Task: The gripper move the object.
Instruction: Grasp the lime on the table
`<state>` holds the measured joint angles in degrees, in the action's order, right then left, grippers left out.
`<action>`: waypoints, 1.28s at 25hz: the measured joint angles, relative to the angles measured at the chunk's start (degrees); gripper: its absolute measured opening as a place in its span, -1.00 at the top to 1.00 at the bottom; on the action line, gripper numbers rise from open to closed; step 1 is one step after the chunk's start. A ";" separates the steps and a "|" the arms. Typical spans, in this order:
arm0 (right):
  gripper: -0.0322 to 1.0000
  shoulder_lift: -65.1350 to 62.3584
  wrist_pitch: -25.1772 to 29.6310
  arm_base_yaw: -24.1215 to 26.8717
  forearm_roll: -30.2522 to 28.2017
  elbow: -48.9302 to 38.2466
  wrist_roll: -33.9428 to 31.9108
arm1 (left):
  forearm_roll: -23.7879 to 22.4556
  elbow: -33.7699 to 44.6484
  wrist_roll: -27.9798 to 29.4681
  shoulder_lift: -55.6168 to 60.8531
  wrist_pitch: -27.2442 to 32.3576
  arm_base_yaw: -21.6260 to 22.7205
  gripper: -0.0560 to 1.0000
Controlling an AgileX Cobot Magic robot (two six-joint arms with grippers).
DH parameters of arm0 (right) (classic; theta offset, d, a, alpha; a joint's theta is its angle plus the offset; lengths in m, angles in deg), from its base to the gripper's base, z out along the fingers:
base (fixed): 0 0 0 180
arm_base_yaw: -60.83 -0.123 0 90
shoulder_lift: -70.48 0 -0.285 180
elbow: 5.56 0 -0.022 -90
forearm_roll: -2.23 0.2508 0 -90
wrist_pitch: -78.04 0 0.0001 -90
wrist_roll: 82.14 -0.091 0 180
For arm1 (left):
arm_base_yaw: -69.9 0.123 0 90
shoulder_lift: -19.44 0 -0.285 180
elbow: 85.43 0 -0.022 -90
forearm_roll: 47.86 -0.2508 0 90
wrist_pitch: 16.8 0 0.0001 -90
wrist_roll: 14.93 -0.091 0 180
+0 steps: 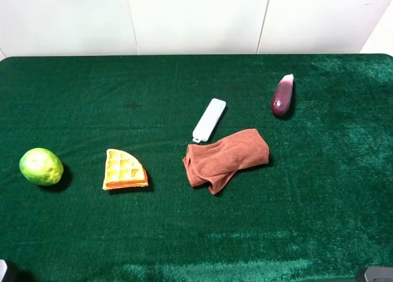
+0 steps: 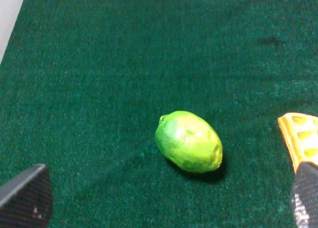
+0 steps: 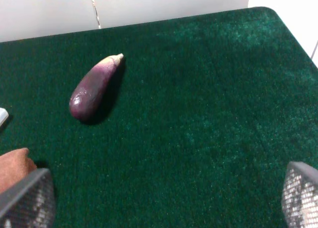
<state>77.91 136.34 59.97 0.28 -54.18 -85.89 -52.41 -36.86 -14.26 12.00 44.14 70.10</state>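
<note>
Lime (image 1: 41, 166) sits left of the waffle wedge (image 1: 124, 169), loose on the worktop (image 1: 307, 220); left tool (image 2: 165, 200) gapes wide, aimed at it, probably lining up a grab.

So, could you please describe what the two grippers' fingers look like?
Only the fingertips show. The left gripper has dark grey, wedge-shaped fingers with a fine dotted grip texture; the right gripper has matching fingers in lighter grey. No cables are visible.

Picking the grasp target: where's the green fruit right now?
In the exterior high view the green fruit lies at the far left of the green table, just left of the orange waffle wedge, not touching it.
</note>
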 joint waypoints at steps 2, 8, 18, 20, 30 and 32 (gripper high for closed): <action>-0.41 0.00 0.06 0.00 0.00 0.00 0.00 | 0.00 0.00 0.00 0.00 0.00 0.00 -0.94; -0.41 0.00 0.06 0.00 0.00 0.00 0.00 | 0.00 0.00 0.00 0.00 0.00 0.00 -0.94; -0.41 0.00 0.06 0.00 1.05 0.00 0.00 | 0.00 0.00 0.00 0.00 0.00 0.00 -0.94; -0.41 0.00 0.06 0.00 1.05 0.00 0.00 | 0.00 0.00 0.00 0.00 0.00 0.00 -0.94; -0.41 0.00 -0.06 0.00 1.17 0.00 0.00 | 0.00 0.00 0.00 0.00 0.00 0.00 -0.94; -0.41 0.00 -0.11 0.00 1.22 0.00 0.00 | 0.00 0.00 0.00 0.00 0.00 0.00 -0.94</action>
<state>77.91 136.23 59.97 1.50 -54.18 -85.89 -52.41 -36.86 -14.26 12.00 44.14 70.10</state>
